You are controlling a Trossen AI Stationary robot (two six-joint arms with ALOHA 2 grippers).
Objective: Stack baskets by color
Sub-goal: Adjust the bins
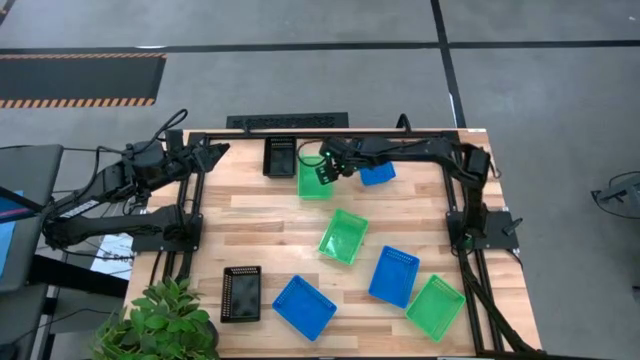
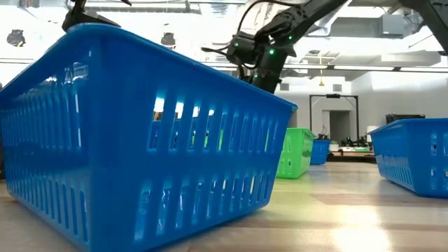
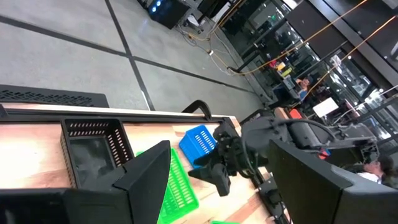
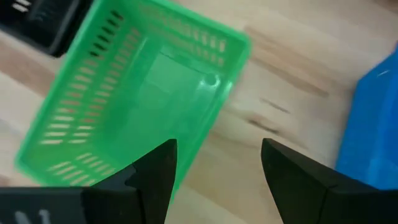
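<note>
Eight baskets rest bottom-down on the wooden table. At the far edge a black basket, a green basket and a blue basket stand in a row. Another green basket sits mid-table. Along the near edge are a black basket, two blue baskets and a green basket. My right gripper hangs open above the far green basket, slanting down, touching nothing. My left gripper waits open at the far left corner.
A potted plant stands at the near left corner. Bare wood lies between the far green basket and the blue basket. In the low view the near blue basket fills the left half and hides the table behind it.
</note>
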